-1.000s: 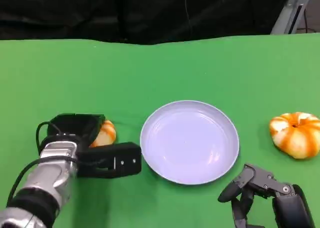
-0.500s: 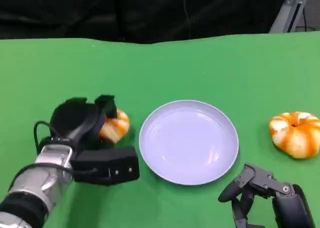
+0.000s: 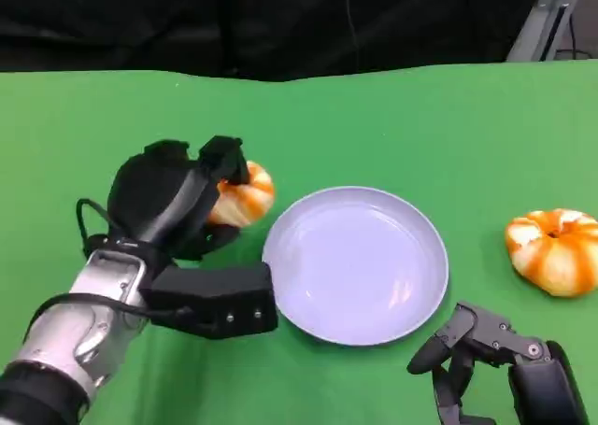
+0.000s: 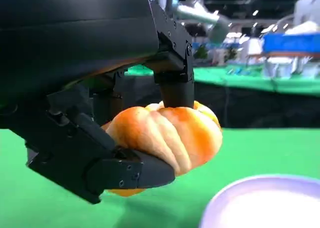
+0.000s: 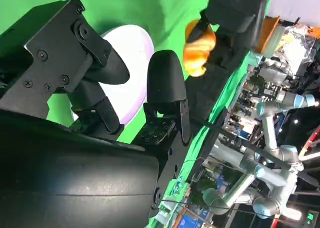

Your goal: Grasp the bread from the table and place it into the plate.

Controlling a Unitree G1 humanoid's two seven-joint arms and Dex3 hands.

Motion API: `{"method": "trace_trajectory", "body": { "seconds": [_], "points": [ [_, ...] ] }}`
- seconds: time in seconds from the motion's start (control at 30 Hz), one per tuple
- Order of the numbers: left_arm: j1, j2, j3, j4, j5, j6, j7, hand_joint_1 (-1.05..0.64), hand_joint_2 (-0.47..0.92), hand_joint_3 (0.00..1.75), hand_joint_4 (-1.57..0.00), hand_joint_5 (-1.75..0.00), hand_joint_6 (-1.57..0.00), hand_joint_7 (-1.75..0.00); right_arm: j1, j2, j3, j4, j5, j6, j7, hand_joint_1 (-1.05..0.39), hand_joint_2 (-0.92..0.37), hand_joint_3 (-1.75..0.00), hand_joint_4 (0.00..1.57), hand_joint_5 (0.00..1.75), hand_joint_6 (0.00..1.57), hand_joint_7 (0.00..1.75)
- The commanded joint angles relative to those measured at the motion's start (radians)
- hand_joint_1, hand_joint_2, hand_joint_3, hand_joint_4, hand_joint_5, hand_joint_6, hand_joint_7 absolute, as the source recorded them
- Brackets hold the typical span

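Note:
My left hand (image 3: 173, 205) grips an orange-and-white bread roll (image 3: 241, 199) and holds it above the green table, just left of the pale lilac plate (image 3: 355, 262). The left wrist view has the roll (image 4: 167, 135) clamped between black fingers (image 4: 172, 70), with the plate's rim (image 4: 260, 200) below it. A second roll of the same kind (image 3: 556, 249) lies on the table at the far right. My right hand (image 3: 486, 364) stays low at the front right with its fingers curled in, holding nothing. In the right wrist view the held roll (image 5: 199, 46) and the plate (image 5: 132, 72) appear beyond that hand.
The green table (image 3: 374, 126) runs back to a black curtain. A grey metal stand (image 3: 551, 14) rises at the back right corner. Open green cloth lies behind the plate and between the plate and the right-hand roll.
My left hand has lifted the roll off the table and carried it up and to the right, close to the plate's left rim. The right hand has stayed still.

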Motion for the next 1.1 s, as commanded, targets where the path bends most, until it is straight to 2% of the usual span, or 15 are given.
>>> {"method": "trace_trajectory", "body": {
  "seconds": [0.03, 0.23, 0.47, 0.57, 0.63, 0.7, 0.77, 0.93, 0.97, 1.0, 1.03, 1.07, 1.1],
  "points": [
    [-0.005, -0.017, -0.003, -0.026, -0.008, -0.039, -0.001, -0.18, 0.44, 1.20, -0.89, -1.75, -0.70, -1.70, -0.002, -0.007, -0.003, 0.008, 0.013, -0.010, -0.004, 0.08, -0.28, -1.43, 0.90, 1.73, 0.83, 1.33],
    [-0.051, -0.095, -0.032, 0.001, -0.004, -0.039, -0.033, -0.22, 0.40, 1.19, -0.90, -1.75, -0.74, -1.63, -0.004, -0.001, 0.001, 0.007, 0.006, -0.001, -0.006, 0.07, -0.28, -1.43, 0.91, 1.74, 0.83, 1.33],
    [-0.091, -0.168, -0.079, 0.062, 0.007, -0.046, -0.051, -0.22, 0.38, 1.20, -0.89, -1.75, -0.73, -1.65, -0.005, -0.009, -0.002, 0.010, 0.000, -0.006, -0.008, 0.07, -0.28, -1.43, 0.91, 1.75, 0.83, 1.33],
    [-0.097, -0.193, -0.096, 0.078, 0.009, -0.034, -0.072, -0.21, 0.36, 1.13, -0.87, -1.75, -0.72, -1.64, -0.003, -0.010, -0.003, 0.009, 0.001, -0.005, -0.006, 0.07, -0.27, -1.43, 0.91, 1.75, 0.83, 1.32],
    [-0.100, -0.206, -0.109, 0.085, 0.014, -0.009, -0.100, -0.20, 0.41, 1.00, -0.84, -1.75, -0.66, -1.72, -0.001, -0.010, -0.002, 0.007, 0.004, -0.003, -0.004, 0.07, -0.27, -1.43, 0.91, 1.75, 0.83, 1.32],
    [-0.105, -0.213, -0.118, 0.100, 0.015, -0.004, -0.108, -0.20, 0.44, 0.94, -0.82, -1.75, -0.64, -1.74, -0.001, -0.010, -0.003, 0.007, 0.006, -0.005, -0.004, 0.07, -0.27, -1.43, 0.91, 1.75, 0.83, 1.32],
    [-0.110, -0.218, -0.123, 0.120, 0.014, -0.011, -0.102, -0.17, 0.46, 0.85, -0.81, -1.75, -0.67, -1.65, -0.002, -0.009, -0.003, 0.009, 0.008, -0.008, -0.005, 0.07, -0.27, -1.43, 0.91, 1.75, 0.84, 1.32],
    [-0.115, -0.220, -0.126, 0.132, 0.012, -0.015, -0.096, -0.17, 0.48, 0.81, -0.81, -1.75, -0.68, -1.62, -0.002, -0.009, -0.003, 0.009, 0.008, -0.008, -0.005, 0.07, -0.27, -1.44, 0.92, 1.75, 0.84, 1.31],
    [-0.116, -0.223, -0.132, 0.140, 0.002, -0.010, -0.141, -0.17, 0.48, 0.81, -0.81, -1.75, -0.68, -1.62, -0.003, -0.008, -0.002, 0.011, 0.006, -0.009, -0.007, 0.07, -0.27, -1.44, 0.92, 1.75, 0.84, 1.31],
    [-0.117, -0.225, -0.136, 0.145, -0.006, -0.006, -0.176, -0.25, 0.65, 0.54, -0.64, -1.56, -0.53, -0.95, -0.003, -0.007, -0.002, 0.013, 0.004, -0.010, -0.009, 0.07, -0.27, -1.44, 0.92, 1.74, 0.84, 1.31],
    [-0.120, -0.227, -0.143, 0.152, -0.009, 0.003, -0.210, -0.28, 0.76, 0.34, -0.58, -1.49, -0.56, -0.57, -0.002, -0.007, -0.001, 0.012, 0.003, -0.008, -0.009, 0.07, -0.27, -1.44, 0.92, 1.74, 0.84, 1.31],
    [-0.122, -0.229, -0.146, 0.157, -0.010, 0.010, -0.232, -0.35, 0.86, 0.20, -0.50, -1.12, -0.51, -0.25, -0.001, -0.007, -0.001, 0.011, 0.003, -0.007, -0.009, 0.07, -0.27, -1.44, 0.91, 1.74, 0.84, 1.31],
    [-0.123, -0.230, -0.147, 0.158, -0.009, 0.014, -0.241, -0.38, 0.89, 0.15, -0.49, -0.96, -0.50, -0.14, -0.001, -0.007, -0.001, 0.011, 0.003, -0.006, -0.008, 0.07, -0.27, -1.44, 0.91, 1.74, 0.84, 1.31]
  ]
}}
